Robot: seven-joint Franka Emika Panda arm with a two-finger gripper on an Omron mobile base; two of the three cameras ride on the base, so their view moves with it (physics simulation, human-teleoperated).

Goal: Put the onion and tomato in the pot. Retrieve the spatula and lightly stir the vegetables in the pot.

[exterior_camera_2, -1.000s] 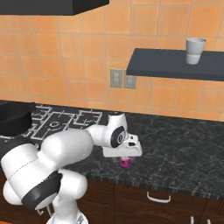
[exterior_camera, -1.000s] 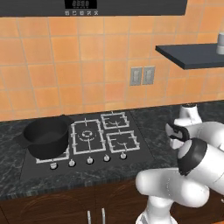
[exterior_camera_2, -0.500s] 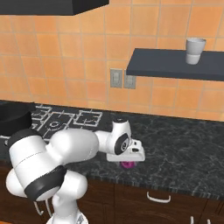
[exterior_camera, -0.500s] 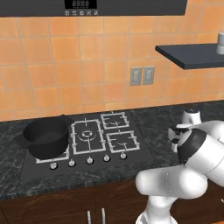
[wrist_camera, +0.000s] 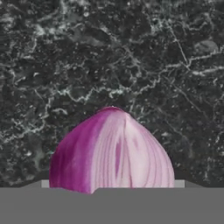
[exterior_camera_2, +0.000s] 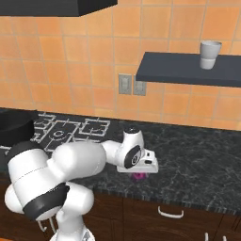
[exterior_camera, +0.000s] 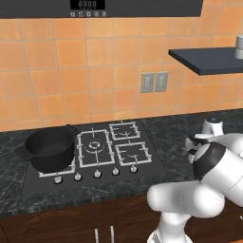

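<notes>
Onion point(wrist_camera: 111, 148): purple-and-white, sitting on the dark marbled counter point(wrist_camera: 109, 52), looming large at the bottom of the hand view; in the right base view it's a sliver of magenta point(exterior_camera_2: 139, 176) tucked under the hand.
Gripper point(exterior_camera_2: 139, 173): right down over the onion on the counter, well to the right of the hob. Fingertips peek out on either side of the onion, so the jaws stand about an onion's width apart, but nobody can tell whether they've got a grip.
Step in hand: looks like the pick-up of the onion, first of the vegetables to go.
Doing it well: keep the fingers straddling the bulb's widest part, close gently since a round, slick skin may squirt out, then lift straight up before swinging left.
Pot point(exterior_camera: 51, 148): black, on the hob's left burner, well apart from the onion, so a long carry lies ahead.
Left base view adds: the pot and the hob point(exterior_camera: 102, 149) in full, with the arm's elbow blocking the onion.
Right base view adds: the hand's low stance over the onion, plus a cup point(exterior_camera_2: 210, 54) on the shelf point(exterior_camera_2: 183, 69).
Hand view adds: the onion's stripes and the peeking fingertips, nothing else.
</notes>
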